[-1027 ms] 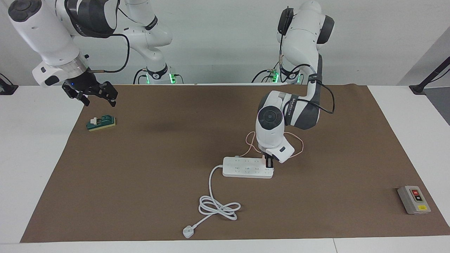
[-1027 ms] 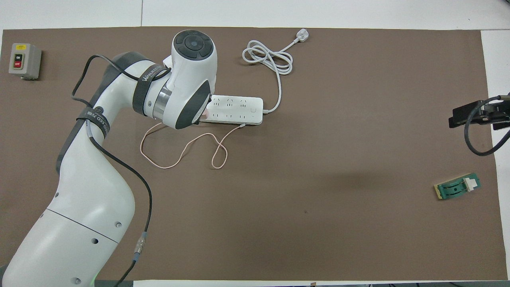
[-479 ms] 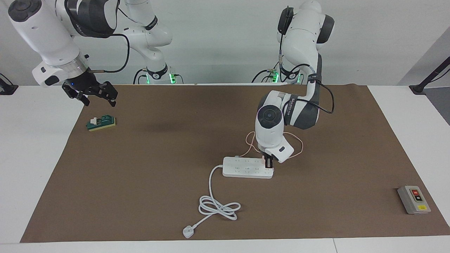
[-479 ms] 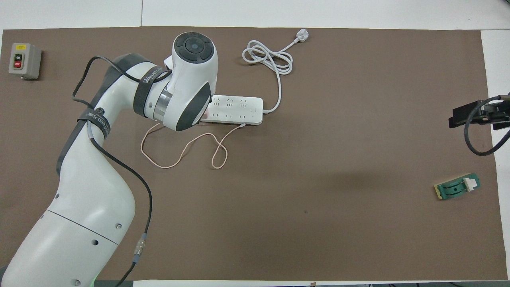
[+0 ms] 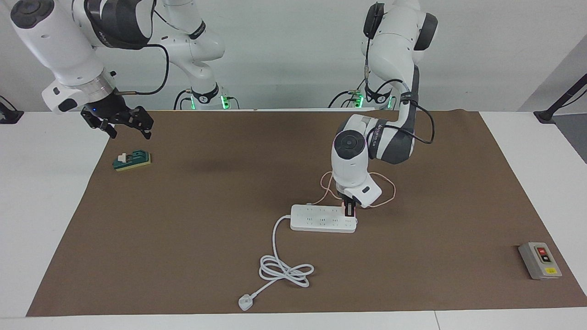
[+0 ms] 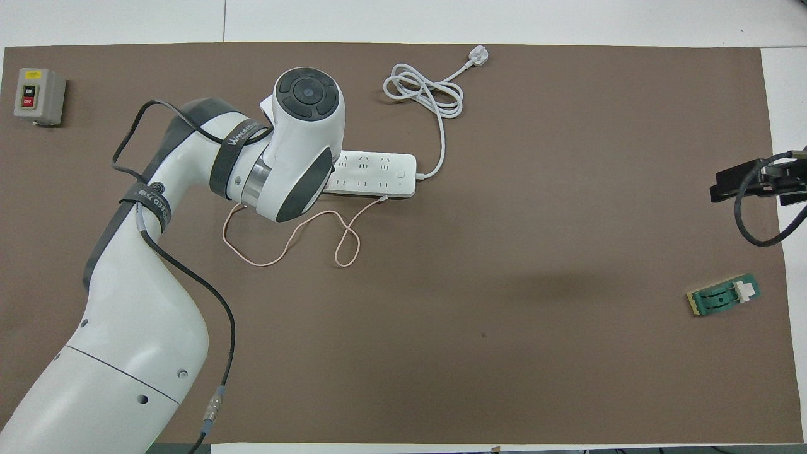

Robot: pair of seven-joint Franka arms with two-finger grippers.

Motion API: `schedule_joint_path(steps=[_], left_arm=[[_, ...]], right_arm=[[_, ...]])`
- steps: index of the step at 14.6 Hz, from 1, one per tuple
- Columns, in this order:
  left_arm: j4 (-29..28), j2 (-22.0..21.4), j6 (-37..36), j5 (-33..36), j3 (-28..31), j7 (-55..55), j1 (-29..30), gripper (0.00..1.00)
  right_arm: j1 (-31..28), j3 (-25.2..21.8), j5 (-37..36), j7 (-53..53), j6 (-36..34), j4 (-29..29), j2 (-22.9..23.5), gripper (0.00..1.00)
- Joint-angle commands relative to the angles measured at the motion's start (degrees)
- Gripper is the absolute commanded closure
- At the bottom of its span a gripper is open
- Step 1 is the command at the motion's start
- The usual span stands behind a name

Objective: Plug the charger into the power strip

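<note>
The white power strip (image 5: 321, 219) (image 6: 375, 173) lies mid-mat, its coiled cord (image 5: 284, 270) running away from the robots to a white plug (image 5: 245, 302). My left gripper (image 5: 350, 213) points down onto the strip's end toward the left arm's side, shut on the small pink charger (image 5: 347, 209). The charger sits against the strip's top; its prongs are hidden. Its thin pink cable (image 5: 387, 185) (image 6: 284, 247) loops on the mat nearer the robots. In the overhead view the left wrist covers gripper and charger. My right gripper (image 5: 120, 123) (image 6: 753, 181) waits open, raised over the mat's edge.
A green block with a white part (image 5: 132, 160) (image 6: 725, 295) lies below the right gripper. A grey switch box with a red switch and a yellow label (image 5: 539, 260) (image 6: 39, 96) sits at the mat's corner toward the left arm's end, away from the robots.
The left arm has shifted slightly, its hand standing more upright over the strip's end with the charger still held there. The right arm has not moved.
</note>
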Motion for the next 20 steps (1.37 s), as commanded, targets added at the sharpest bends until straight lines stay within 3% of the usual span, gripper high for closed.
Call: schedule_joint_path(steps=[1, 9, 20], left_arm=[[-9.2, -2.2, 7.0, 0.5, 0.1, 0.2, -0.3, 1.00], [-15.9, -5.7, 12.4, 0.5, 0.1, 1.6, 0.0, 1.00], [-16.3, -4.6, 15.7, 0.4, 0.0, 2.8, 1.1, 1.00]], right_arm=[[-0.4, 0.2, 0.8, -0.5, -0.7, -0.7, -0.7, 0.00], [-0.4, 0.2, 0.8, -0.5, -0.7, -0.7, -0.7, 0.00], [-0.4, 0.2, 0.8, -0.5, -0.7, -0.7, -0.7, 0.00]])
